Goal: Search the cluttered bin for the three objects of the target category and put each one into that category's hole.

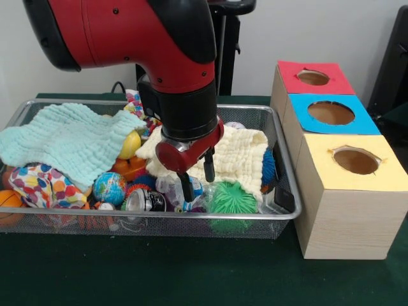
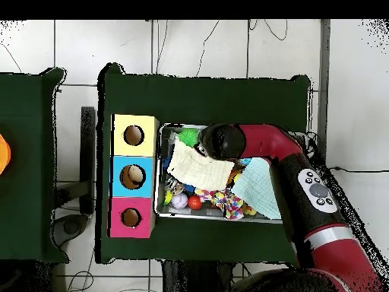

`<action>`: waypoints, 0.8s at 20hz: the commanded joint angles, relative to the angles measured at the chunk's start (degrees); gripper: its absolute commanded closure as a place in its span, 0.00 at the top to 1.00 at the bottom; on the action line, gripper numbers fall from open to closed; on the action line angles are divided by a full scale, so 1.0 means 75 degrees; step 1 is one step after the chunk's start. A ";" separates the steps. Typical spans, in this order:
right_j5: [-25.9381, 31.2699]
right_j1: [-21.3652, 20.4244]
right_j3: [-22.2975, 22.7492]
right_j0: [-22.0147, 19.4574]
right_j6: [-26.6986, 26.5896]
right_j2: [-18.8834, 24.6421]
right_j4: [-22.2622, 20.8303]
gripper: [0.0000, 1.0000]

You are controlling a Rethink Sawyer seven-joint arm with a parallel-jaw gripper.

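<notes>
- The red arm's hand hangs low over the wire bin, its two black fingers spread apart with nothing between them.
- To either side of the fingers sit a green spiky ball and a shiny can, beside a small globe ball.
- A cream cloth and a mint cloth cover much of the clutter.
- On the counter, touching the bin's side, stands a wooden box with a yellow hole, a blue hole and a red hole.
</notes>
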 commanded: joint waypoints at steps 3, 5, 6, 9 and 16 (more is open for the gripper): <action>-0.0908 0.0461 0.0047 0.0130 0.0594 -0.0335 -0.0581 1.00; -0.1099 0.0419 0.0244 0.0176 0.0711 -0.0423 -0.0628 1.00; -0.1186 0.0406 0.0327 0.0196 0.0760 -0.0463 -0.0653 1.00; -0.1425 0.0344 0.0597 0.0271 0.0913 -0.0587 -0.0702 1.00; -0.2225 0.0367 0.1215 0.0568 0.1397 -0.0962 -0.0809 1.00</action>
